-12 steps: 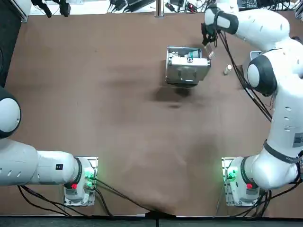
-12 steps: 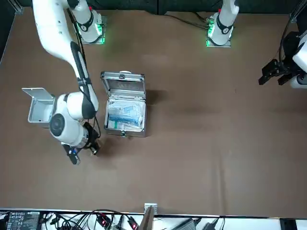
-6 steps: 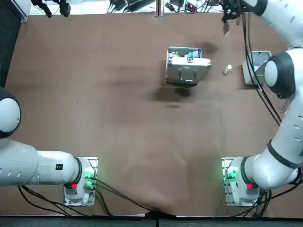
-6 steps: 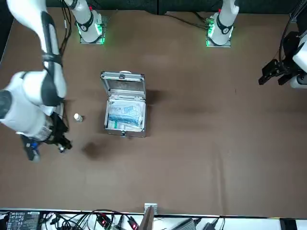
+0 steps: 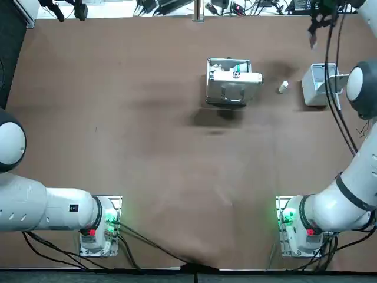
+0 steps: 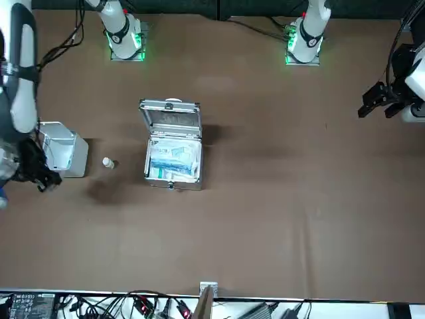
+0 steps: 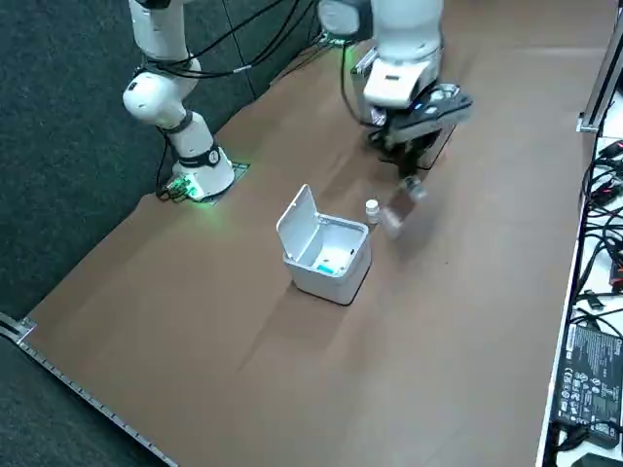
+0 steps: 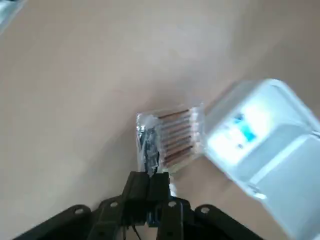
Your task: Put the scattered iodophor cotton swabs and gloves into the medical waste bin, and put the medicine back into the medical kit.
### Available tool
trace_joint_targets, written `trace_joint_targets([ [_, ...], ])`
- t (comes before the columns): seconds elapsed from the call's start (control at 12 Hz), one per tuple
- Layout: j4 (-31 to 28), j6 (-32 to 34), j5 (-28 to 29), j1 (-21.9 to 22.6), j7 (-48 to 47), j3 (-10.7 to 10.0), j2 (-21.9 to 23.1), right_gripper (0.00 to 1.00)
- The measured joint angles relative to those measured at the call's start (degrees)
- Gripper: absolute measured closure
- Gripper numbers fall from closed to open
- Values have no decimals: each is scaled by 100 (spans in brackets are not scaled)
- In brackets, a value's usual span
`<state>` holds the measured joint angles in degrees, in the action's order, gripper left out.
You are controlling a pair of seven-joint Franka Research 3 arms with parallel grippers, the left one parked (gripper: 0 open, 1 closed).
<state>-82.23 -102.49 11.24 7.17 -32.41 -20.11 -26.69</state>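
Carrying the swabs to the trash right now, by the look of it. Pinching one end of the clear packet of iodophor cotton swabs (image 8: 172, 137) with the right gripper (image 8: 150, 182), squeezed shut on the plastic, with the rest of the packet sticking out in front. Hanging up in the air near the white medical waste bin (image 7: 326, 280), out past its far side from the robot's base, and not over the hole yet. Open lid (image 7: 297, 222) standing up on one side of the bin, and something blue-green lying inside, too small to name. To do this step well, bring the packet right over the middle of the open bin first. Steer clear of the raised lid, so as not to knock it shut or push the bin along. Come down low before letting go, since a light, floppy packet may flutter and land on the table (image 5: 147, 147). Hold tight until then. Watch out for the little white medicine bottle (image 5: 284, 86) too, sitting on the table between the bin and the open medical kit (image 5: 232, 89), close to the way in. Do not bump it over. Open wide to drop, then lift straight up. After that, probably time for the bottle and the kit.
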Motion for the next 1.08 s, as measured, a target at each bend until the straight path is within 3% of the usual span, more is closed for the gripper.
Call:
trace_joint_targets([
  [0.33, -117, 772, -2, -332, 88, -24, 147, 98],
  [0.75, -635, 966, -12, -794, 419, -40, 173, 94],
  [0.83, -707, 962, -12, -846, 481, -40, 163, 90],
  [1.08, -762, 960, -12, -871, 917, -38, 143, 59],
])
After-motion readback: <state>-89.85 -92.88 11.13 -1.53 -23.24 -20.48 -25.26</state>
